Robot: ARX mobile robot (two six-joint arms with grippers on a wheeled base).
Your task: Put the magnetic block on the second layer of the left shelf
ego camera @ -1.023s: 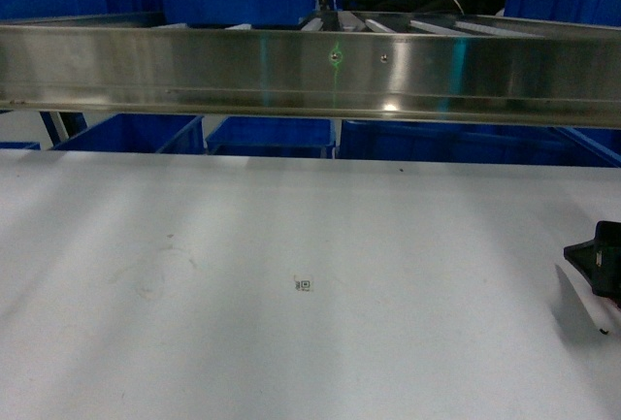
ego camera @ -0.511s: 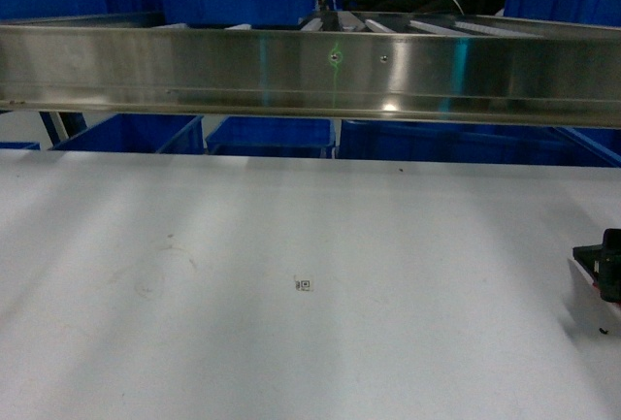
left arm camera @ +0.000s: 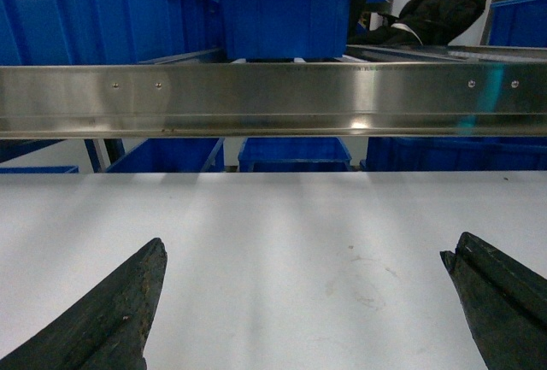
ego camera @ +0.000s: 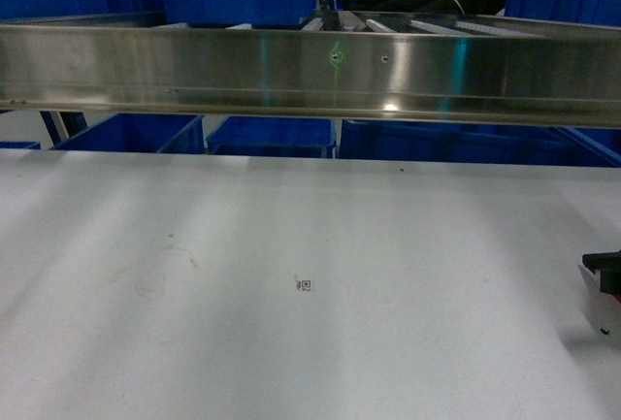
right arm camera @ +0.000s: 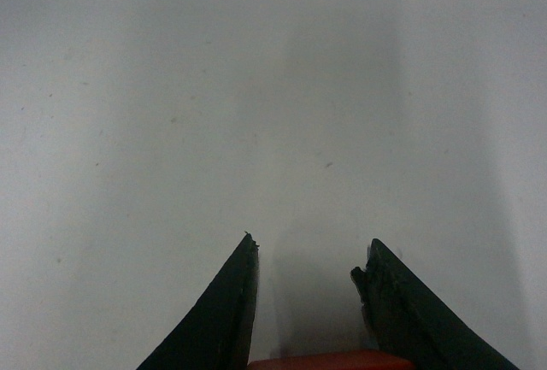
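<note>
White table [ego camera: 291, 342] below steel rail [ego camera: 310, 76]

Crates [ego camera: 272, 136] behind table [ego camera: 291, 245], under rail [ego camera: 310, 61].

My left gripper [left arm camera: 303, 302] hangs above the white table [left arm camera: 282, 216] with its jaws spread wide, one dark finger [left arm camera: 111, 319] low at the left of my wrist view and the other low at the right, nothing between them. It points level toward the steel rail [left arm camera: 273, 96] beyond the table's far edge. My right gripper [right arm camera: 312, 280] points straight down at the table, its two black fingertips [right arm camera: 231, 302] narrowed with a gap between the tips, and a red block [right arm camera: 329, 361] sits pinched between the fingers further back. In the head view only a dark sliver of my right gripper [ego camera: 609, 279] shows over the table's right edge.
</note>
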